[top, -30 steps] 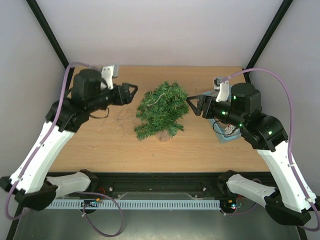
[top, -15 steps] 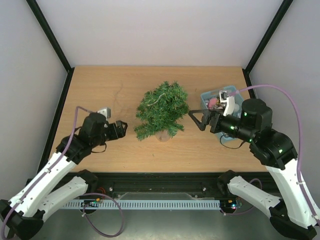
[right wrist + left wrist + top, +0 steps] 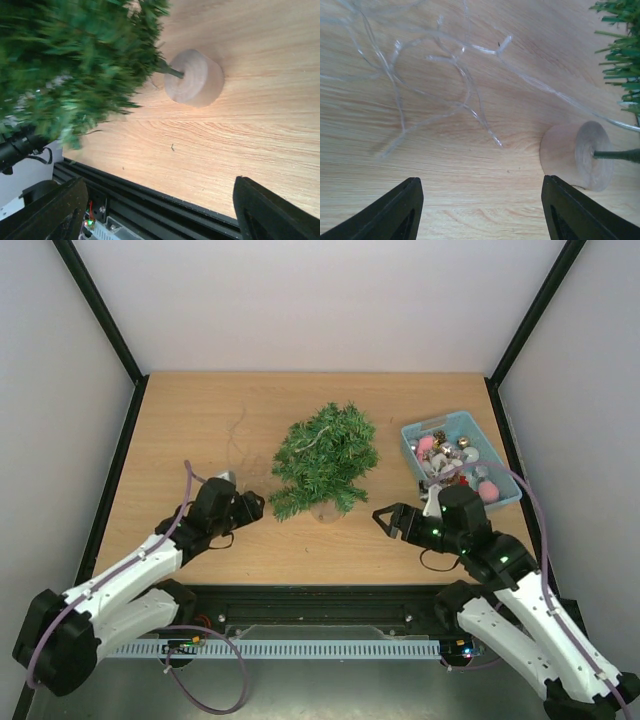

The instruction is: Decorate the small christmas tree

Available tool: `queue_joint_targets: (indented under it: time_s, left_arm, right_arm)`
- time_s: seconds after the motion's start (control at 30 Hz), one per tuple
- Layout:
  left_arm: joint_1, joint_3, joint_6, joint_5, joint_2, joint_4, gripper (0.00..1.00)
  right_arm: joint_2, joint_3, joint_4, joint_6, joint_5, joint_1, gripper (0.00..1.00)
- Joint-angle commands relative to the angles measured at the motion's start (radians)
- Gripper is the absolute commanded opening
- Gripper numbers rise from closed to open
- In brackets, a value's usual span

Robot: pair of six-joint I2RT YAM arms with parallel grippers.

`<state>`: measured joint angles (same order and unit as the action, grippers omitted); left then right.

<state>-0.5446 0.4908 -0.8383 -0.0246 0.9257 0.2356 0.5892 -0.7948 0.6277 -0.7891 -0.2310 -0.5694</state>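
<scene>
The small christmas tree (image 3: 325, 455) stands mid-table, dark green and bushy, on a round wooden base (image 3: 577, 156) that also shows in the right wrist view (image 3: 195, 77). A clear string of lights (image 3: 440, 85) lies on the wood left of the tree, one strand running toward the base. My left gripper (image 3: 252, 507) sits low just left of the tree, open and empty. To the right of the tree, near the front edge, my right gripper (image 3: 387, 522) is open and empty too.
A light-blue basket (image 3: 499, 458) holding several ornaments sits at the back right. The table's black front rail (image 3: 150, 197) runs close below the right gripper. Black frame posts stand at the back corners.
Both arms have drawn back from beside the tree toward the near edge and dropped low. With the right arm out of the way, the blue basket is in full view.
</scene>
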Motion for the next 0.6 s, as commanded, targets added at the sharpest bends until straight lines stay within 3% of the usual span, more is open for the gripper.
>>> queue_joint_targets:
  time_s: [0.0,0.13,0.3,0.57]
  left_arm:
    - [0.005,-0.104,-0.073,0.117,0.042,-0.272,0.65]
    - [-0.085,-0.21,-0.178,0.188,0.078,-0.469,0.61]
    - [-0.2,-0.275,-0.32,0.175,0.223,-0.738,0.58]
    - [-0.245,-0.171,-0.391,0.169,0.569,-1.028,0.45]
  right_arm:
    - [-0.038,0.184,-0.165,-0.13,0.005,0.003,0.79]
    - [0.022,0.348,-0.404,-0.195,-0.058,0.004,0.76]
    - [0.211,0.401,-0.638,-0.212,-0.089,0.003,0.71]
    - [0.511,0.372,-0.879,-0.226,-0.12,0.008,0.59]
